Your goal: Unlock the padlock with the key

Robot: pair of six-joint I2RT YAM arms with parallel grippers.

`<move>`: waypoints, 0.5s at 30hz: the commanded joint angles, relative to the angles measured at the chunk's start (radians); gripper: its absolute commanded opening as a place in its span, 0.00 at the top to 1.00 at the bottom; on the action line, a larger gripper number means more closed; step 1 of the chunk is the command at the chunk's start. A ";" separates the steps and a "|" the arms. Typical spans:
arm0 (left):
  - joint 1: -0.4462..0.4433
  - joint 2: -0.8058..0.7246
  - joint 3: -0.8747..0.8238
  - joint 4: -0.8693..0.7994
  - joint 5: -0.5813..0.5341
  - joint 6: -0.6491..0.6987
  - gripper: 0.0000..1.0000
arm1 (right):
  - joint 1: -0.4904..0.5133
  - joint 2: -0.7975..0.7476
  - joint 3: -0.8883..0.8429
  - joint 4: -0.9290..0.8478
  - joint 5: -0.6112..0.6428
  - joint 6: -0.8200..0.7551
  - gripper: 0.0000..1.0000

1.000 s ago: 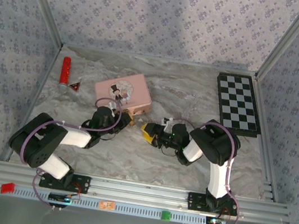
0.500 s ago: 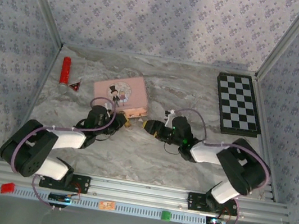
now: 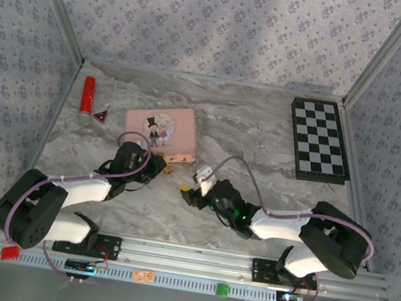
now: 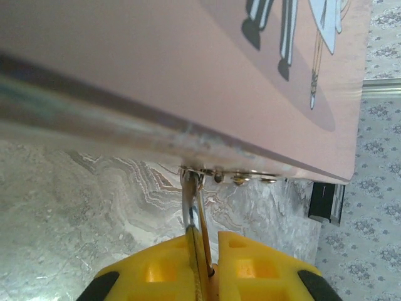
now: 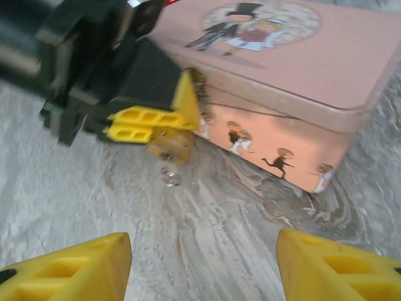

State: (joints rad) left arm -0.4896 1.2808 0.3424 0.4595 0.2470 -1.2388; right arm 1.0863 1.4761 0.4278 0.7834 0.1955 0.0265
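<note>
The pink picture tin (image 3: 162,129) stands left of centre on the table. A tiny brass padlock (image 5: 170,145) hangs from the hasp (image 4: 241,177) on its front edge by a thin shackle (image 4: 191,207). My left gripper (image 3: 154,163) is shut on the padlock, its yellow fingers (image 5: 147,123) pinching the body from the side. Just below the padlock a small, blurred metal ring or key (image 5: 169,177) lies on the table. My right gripper (image 5: 200,276) is open and holds nothing. It hovers low over the marble a short way in front of the padlock (image 3: 169,167).
A black-and-white chessboard (image 3: 320,139) lies at the back right. A red cylinder (image 3: 87,94) and a small red triangle (image 3: 100,115) sit at the back left. Patterned walls close in three sides of the marble tabletop (image 3: 250,128).
My right gripper has drawn back from the padlock toward the near edge, and its arm now lies low and stretched out. The left arm has moved only a little, still holding the padlock.
</note>
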 commanded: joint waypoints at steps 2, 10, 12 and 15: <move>0.006 -0.052 0.023 0.077 0.043 -0.024 1.00 | 0.092 0.100 0.008 0.164 0.132 -0.343 0.34; 0.003 -0.071 0.006 0.078 0.046 -0.018 1.00 | 0.171 0.309 0.074 0.357 0.213 -0.486 0.38; 0.004 -0.078 0.001 0.075 0.046 -0.016 1.00 | 0.180 0.347 0.082 0.425 0.238 -0.497 0.39; 0.005 -0.090 -0.009 0.073 0.043 -0.014 1.00 | 0.179 0.368 0.102 0.432 0.253 -0.496 0.40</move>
State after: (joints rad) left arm -0.4843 1.2362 0.3229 0.4431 0.2489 -1.2503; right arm 1.2606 1.8217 0.4973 1.1122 0.3912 -0.4206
